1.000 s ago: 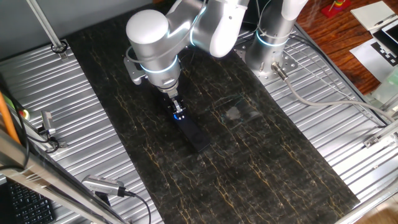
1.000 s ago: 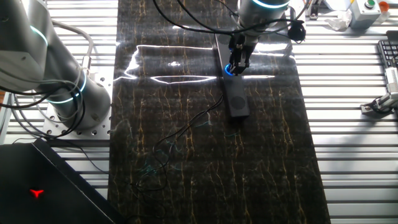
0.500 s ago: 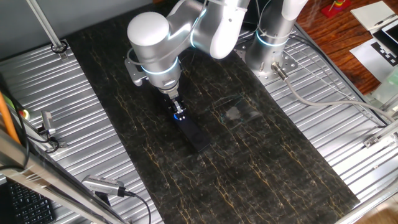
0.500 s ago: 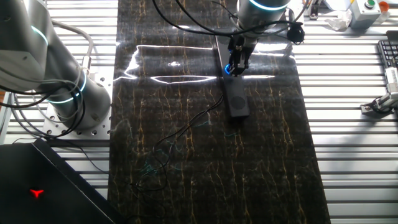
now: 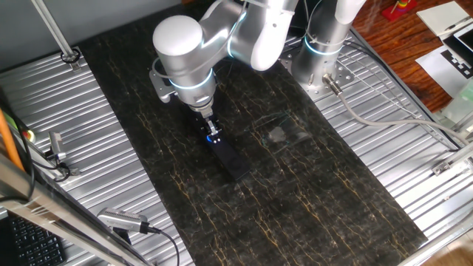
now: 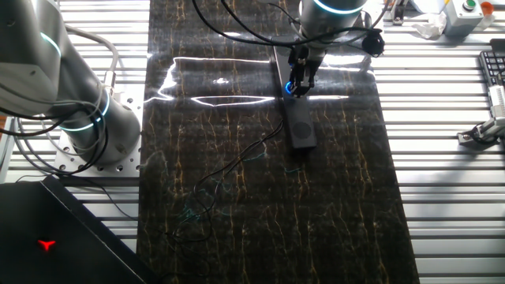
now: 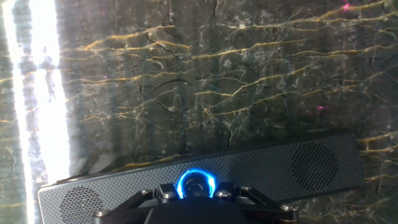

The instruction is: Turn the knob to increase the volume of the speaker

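since your two-finger gripper [image 7: 196, 200] is already sitting right over the small round black knob with the glowing blue ring [image 7: 196, 185], the whole job now is a clean twist, so don't rush it. the slim flat black mesh-fronted speaker bar [image 7: 249, 171] lies flat on the dark marbled counter [image 7: 205, 74], with the knob roughly mid-length on its face in the hand view. from one fixed view you can see the blue glow [image 5: 213, 137] just under the fingers [image 5: 211, 130], and the other fixed view shows the same thing: gripper [image 6: 297, 81] down at the middle of the speaker [image 6: 298, 122].

honestly i can't tell if the fingers are actually pinching the knob or just hovering around it, the hand view cuts them off at the bottom edge and both fixed views are too small. so check that first.

tips, just my read:
- keep the wrist axis dead centre on the blue ring, or you'll drag the bar sideways
- the bar looks light and isn't held down, so go light on downward push
- rotate slowly, and watch whether the speaker body turns with you
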Tool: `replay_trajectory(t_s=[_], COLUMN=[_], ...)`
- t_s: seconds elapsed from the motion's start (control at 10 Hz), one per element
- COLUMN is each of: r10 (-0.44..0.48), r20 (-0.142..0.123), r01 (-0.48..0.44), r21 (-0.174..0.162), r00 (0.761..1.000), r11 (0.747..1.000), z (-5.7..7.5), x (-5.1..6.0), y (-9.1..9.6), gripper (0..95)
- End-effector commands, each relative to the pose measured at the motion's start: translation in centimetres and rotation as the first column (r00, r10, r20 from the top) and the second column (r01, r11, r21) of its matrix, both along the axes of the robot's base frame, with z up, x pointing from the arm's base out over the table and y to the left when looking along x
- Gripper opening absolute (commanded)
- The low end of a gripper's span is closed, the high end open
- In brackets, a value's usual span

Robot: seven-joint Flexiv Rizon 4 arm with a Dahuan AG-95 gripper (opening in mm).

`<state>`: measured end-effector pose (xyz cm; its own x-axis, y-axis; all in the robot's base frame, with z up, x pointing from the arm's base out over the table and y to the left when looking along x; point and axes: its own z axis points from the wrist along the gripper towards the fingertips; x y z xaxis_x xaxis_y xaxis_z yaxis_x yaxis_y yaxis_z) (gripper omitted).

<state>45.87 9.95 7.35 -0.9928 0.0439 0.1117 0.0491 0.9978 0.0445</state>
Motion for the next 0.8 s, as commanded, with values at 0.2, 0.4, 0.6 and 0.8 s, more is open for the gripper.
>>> replay_trajectory(t_s=[0.2,0.4,0.6,0.8], r10=[-0.041,-0.046,-0.042,-0.038], r20=[-0.001,-0.002,-0.001,-0.001], r01=[0.041,0.046,0.042,0.038], r21=[-0.007,-0.008,-0.008,-0.01], r00=[0.999,0.999,0.999,0.999], r11=[0.999,0.999,0.999,0.999], z=[-0.13,-0.32,-0.38,-0.4], x=[0.02,-0.08,-0.14,-0.14], y=[-0.03,-0.16,-0.25,-0.25], gripper=[38.0,38.0,38.0,38.0])
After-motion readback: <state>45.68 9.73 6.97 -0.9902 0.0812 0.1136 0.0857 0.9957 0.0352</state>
